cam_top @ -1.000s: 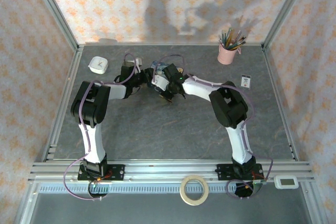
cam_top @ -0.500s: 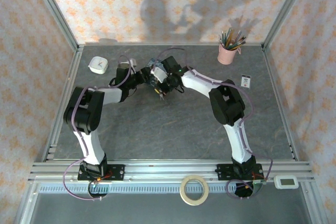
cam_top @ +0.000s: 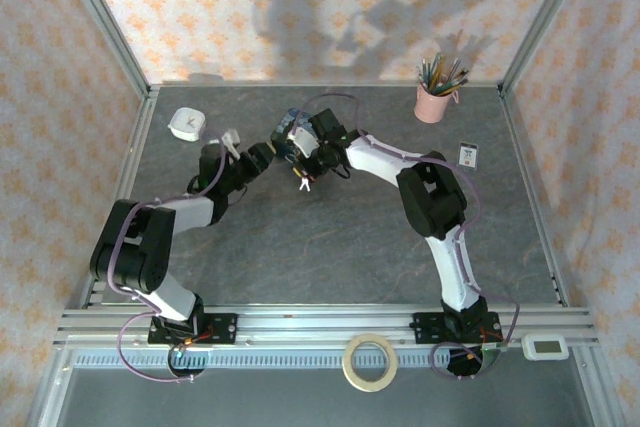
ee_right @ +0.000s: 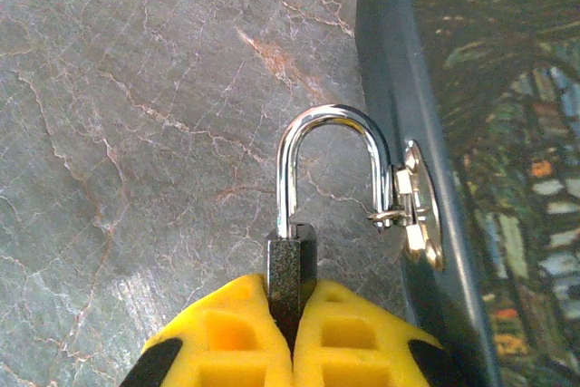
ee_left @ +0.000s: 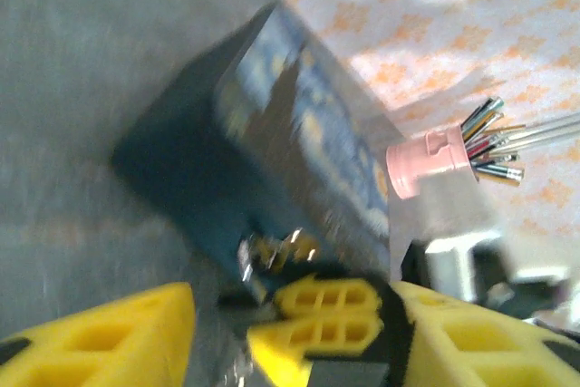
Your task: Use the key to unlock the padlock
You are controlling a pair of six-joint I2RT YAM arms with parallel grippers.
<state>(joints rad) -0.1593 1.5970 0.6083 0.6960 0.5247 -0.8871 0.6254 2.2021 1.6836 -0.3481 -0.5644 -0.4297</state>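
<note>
The grey stone-patterned table [ee_right: 136,133] takes up the left of my right wrist view, and the blue box [ee_right: 471,133] with its painted night-sky pattern runs down the right side. In the top view that box sits in the upper middle of the frame, with the pink cup [cam_top: 432,104] of pens well apart to its upper right. My left gripper [cam_top: 260,156] sits just left of the box; its wrist view is blurred, but its yellow fingers [ee_left: 100,342] stand wide apart at the bottom corners with my right gripper's fingers showing between them. My right gripper [ee_right: 290,298] is at the bottom centre of its view, its pads clamped on the dark body of the padlock [ee_right: 292,260]. The padlock stands just above the pads, and its chrome shackle [ee_right: 331,120] arches to the right and passes through the small hasp [ee_right: 412,210] on the box's side.
</note>
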